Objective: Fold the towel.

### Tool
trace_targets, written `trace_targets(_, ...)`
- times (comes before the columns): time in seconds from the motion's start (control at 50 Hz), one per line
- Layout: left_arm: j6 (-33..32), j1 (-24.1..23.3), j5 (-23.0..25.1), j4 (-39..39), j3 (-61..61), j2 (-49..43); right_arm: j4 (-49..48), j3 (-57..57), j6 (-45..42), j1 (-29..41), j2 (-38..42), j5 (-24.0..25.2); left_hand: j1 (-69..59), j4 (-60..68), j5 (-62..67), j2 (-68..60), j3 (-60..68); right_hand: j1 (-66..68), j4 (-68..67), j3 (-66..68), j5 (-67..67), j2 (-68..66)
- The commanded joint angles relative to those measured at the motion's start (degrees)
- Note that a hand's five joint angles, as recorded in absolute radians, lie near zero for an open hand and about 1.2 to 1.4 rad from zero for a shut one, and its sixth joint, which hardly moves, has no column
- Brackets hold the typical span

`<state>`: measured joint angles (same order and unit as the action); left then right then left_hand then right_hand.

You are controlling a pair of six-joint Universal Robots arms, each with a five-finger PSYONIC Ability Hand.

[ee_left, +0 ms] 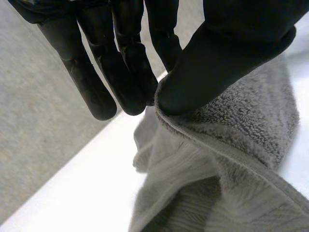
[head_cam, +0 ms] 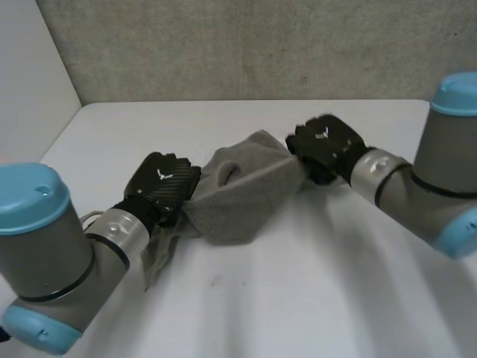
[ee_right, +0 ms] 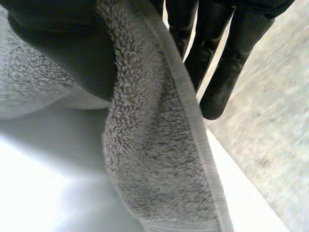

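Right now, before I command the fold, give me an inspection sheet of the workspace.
Surface: white table.
Job's things: grey towel, bunched, stretched between both hands, one end drooping below the left hand.
Clutter: nothing seen.
Hands: left hand pinches a hemmed towel edge between thumb and fingers; right hand pinches the far edge likewise.
Cables: a thin loop beside the left wrist.
Surroundings: grey wall behind the table; white panel at the robot's left.
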<state>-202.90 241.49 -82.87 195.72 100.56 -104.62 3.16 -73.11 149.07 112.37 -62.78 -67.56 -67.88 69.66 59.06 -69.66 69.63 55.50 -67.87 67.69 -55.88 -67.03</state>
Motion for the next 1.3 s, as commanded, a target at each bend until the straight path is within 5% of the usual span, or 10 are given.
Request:
trace_targets(0.02,0.4,-0.1,0.3,0.0,-0.9,-5.2,7.9,-10.0,-1.3,0.4,-5.3,-2.8,-12.1,10.3,10.9,-10.3,10.4,24.5,-12.1,12.3,-14.1,-13.0)
trace_targets(0.1,0.4,-0.3,0.3,-0.1,-0.6,-7.0,17.7,-11.0,-2.6,0.7,-4.7,-3.5,-12.1,10.3,10.9,-10.3,10.4,22.4,-10.0,10.2,-12.0,-10.9)
trace_targets(0.18,0.5,-0.4,0.4,0.0,-0.8,-8.1,19.2,-10.2,-5.3,0.6,-2.2,-3.3,-12.1,10.3,10.9,-10.3,10.4,-21.7,34.1,-33.9,32.1,33.3)
trace_targets(0.22,0.5,-0.4,0.5,0.0,-1.1,-9.1,17.7,-9.8,-5.3,0.2,-1.7,-3.4,-12.1,10.3,10.9,-10.3,10.4,-25.7,38.1,-37.9,36.1,37.2)
trace_targets(0.34,0.5,-0.4,0.7,-0.4,-1.0,-9.3,12.2,-8.9,-4.7,-3.2,-1.6,-3.3,-12.1,10.3,10.9,-10.3,10.4,-24.6,36.9,-36.7,34.9,36.1)
trace_targets(0.68,0.6,-0.1,0.7,-0.7,0.5,-8.5,16.6,-13.0,-1.7,-10.6,-1.6,-0.8,-12.1,10.3,10.9,-10.3,10.4,-21.0,33.4,-33.2,31.4,32.6)
trace_targets(1.0,0.7,0.0,0.6,-0.2,-2.5,-8.9,-1.7,-31.3,21.9,-13.7,-6.0,4.8,-12.1,10.3,10.9,-10.3,10.4,-22.2,34.6,-34.4,32.6,33.7)
trace_targets(1.3,0.7,0.0,0.5,-0.2,-1.9,-9.0,-4.1,-28.8,27.1,-10.8,-2.6,4.2,-12.1,10.3,10.9,-10.3,10.4,-21.2,33.6,-33.4,31.6,32.7)
